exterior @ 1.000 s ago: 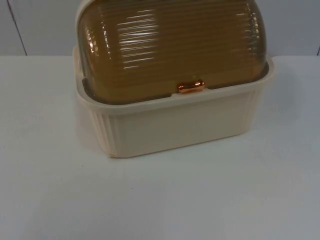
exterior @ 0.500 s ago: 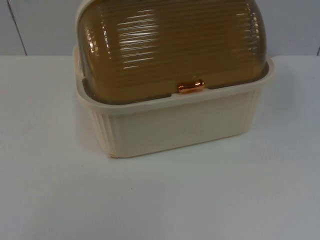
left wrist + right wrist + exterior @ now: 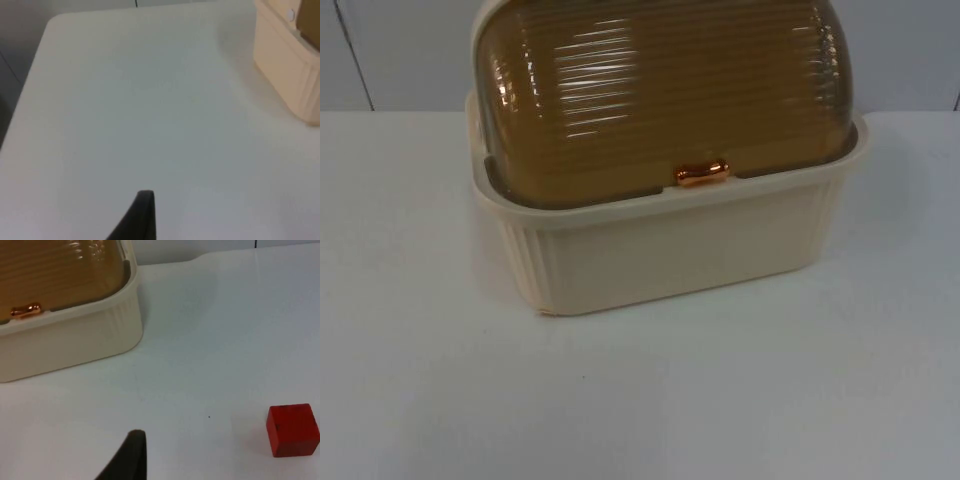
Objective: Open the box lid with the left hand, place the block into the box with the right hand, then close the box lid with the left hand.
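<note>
A cream ribbed box (image 3: 670, 255) stands at the middle back of the white table. Its amber ribbed dome lid (image 3: 660, 90) is down, with a copper handle (image 3: 702, 173) at its front edge. My left gripper (image 3: 142, 217) hangs over bare table, well apart from the box's corner (image 3: 287, 75). My right gripper (image 3: 129, 456) hangs over the table in front of the box (image 3: 70, 347), whose lid (image 3: 55, 270) and handle (image 3: 25, 310) are in its view. A red block (image 3: 292, 430) lies on the table, off to the gripper's side and clear of it.
The grey partition wall (image 3: 400, 50) rises right behind the box. In the left wrist view the table's edge (image 3: 31, 85) runs along its left side, with a dark drop beyond. White table top (image 3: 720, 400) spreads in front of the box.
</note>
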